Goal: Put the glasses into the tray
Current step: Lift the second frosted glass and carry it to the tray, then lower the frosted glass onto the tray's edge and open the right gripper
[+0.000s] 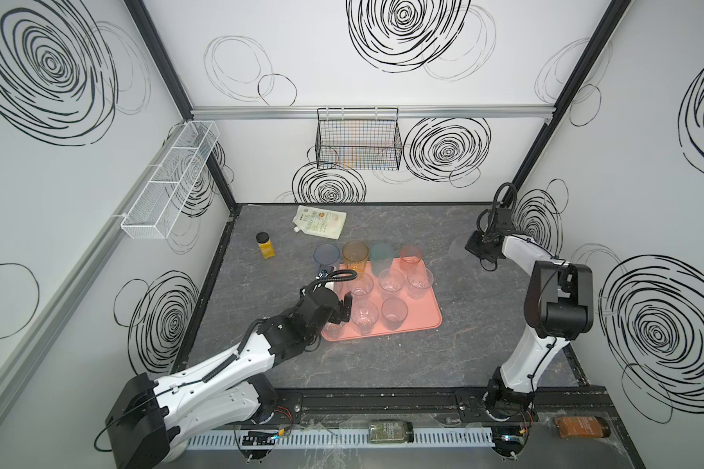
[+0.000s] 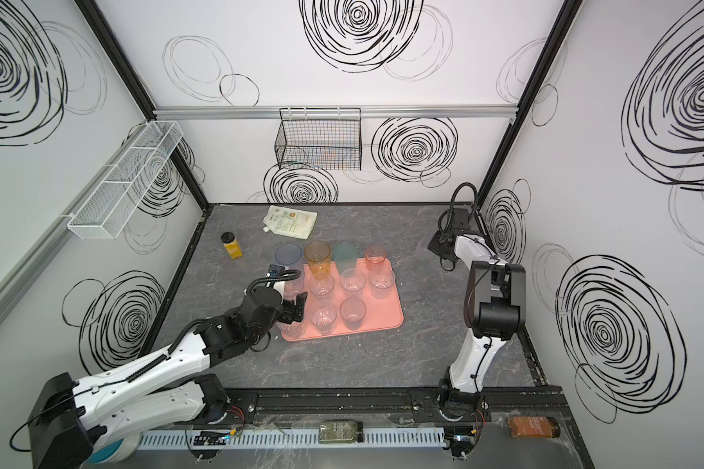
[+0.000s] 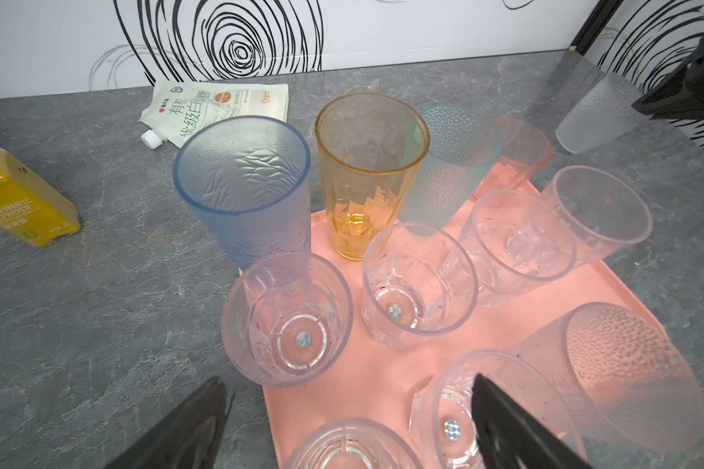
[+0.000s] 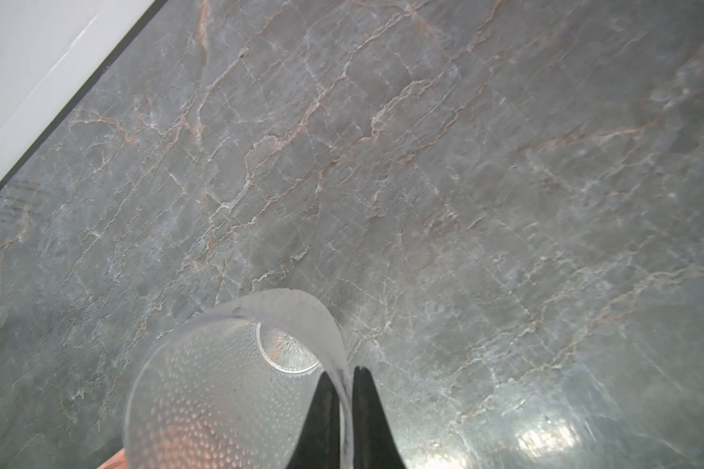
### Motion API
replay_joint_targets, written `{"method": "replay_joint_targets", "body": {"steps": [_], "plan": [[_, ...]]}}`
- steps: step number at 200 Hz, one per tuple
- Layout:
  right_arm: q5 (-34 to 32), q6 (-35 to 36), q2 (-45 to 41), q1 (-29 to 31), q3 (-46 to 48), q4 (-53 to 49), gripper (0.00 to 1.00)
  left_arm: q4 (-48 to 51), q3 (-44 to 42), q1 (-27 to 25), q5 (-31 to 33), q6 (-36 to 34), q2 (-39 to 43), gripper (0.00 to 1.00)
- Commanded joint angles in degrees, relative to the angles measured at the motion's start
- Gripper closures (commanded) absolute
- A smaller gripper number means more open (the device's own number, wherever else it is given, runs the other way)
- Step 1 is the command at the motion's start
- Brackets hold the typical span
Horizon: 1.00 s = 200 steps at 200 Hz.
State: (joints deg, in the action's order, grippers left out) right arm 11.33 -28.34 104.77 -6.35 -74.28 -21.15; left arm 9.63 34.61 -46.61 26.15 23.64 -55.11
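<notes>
The salmon-pink tray (image 1: 423, 320) (image 2: 383, 320) (image 3: 383, 373) lies mid-table. Several glasses stand on it: blue (image 1: 326, 256), amber (image 1: 355, 253), teal (image 1: 381, 253) and pink (image 1: 410, 256) tall ones along its far edge, with clear faceted ones (image 3: 287, 320) and a smoky one (image 1: 394, 312) nearer. My left gripper (image 1: 340, 318) (image 3: 348, 406) hangs open over the tray's near left corner and holds nothing. To the right of the tray, my right gripper (image 4: 344, 377) (image 1: 470, 248) is shut on the wall of a frosted dotted glass (image 4: 220, 385) (image 3: 598, 117), with one finger inside it and one outside.
A yellow black-capped bottle (image 1: 265, 245) and a white spouted pouch (image 1: 319, 220) lie behind and left of the tray. A black wire basket (image 1: 358, 140) hangs on the back wall and a white mesh basket (image 1: 171, 178) on the left wall. Two jars (image 1: 390, 431) (image 1: 582, 427) lie on the front ledge.
</notes>
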Motion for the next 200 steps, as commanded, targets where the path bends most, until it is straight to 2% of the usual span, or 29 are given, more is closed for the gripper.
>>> {"method": "replay_joint_targets", "body": {"steps": [1,55,88,115,162,200], "plan": [[-1.4,0.5,-7.1,2.2,1.0,-2.1,0.98,0.8,0.1,0.0,2.4,0.6,2.2,0.04],[-8.1,3.0,-20.9,9.4,6.4,-8.7,0.98,5.6,0.4,2.3,4.0,0.7,8.3,0.04],[-12.6,5.7,-30.2,13.2,8.8,-15.5,0.99,11.7,1.0,3.5,4.9,4.6,12.1,0.04],[-14.9,6.9,-36.7,18.7,13.0,-20.9,0.99,16.0,0.0,3.9,5.9,8.3,15.7,0.04],[-17.4,1.2,-41.4,31.6,22.4,-26.6,1.0,17.4,-4.2,3.9,6.2,14.9,20.5,0.04],[-17.0,-1.7,-38.6,37.6,25.1,-23.9,1.0,17.0,-5.5,3.6,6.0,16.7,20.2,0.04]]}}
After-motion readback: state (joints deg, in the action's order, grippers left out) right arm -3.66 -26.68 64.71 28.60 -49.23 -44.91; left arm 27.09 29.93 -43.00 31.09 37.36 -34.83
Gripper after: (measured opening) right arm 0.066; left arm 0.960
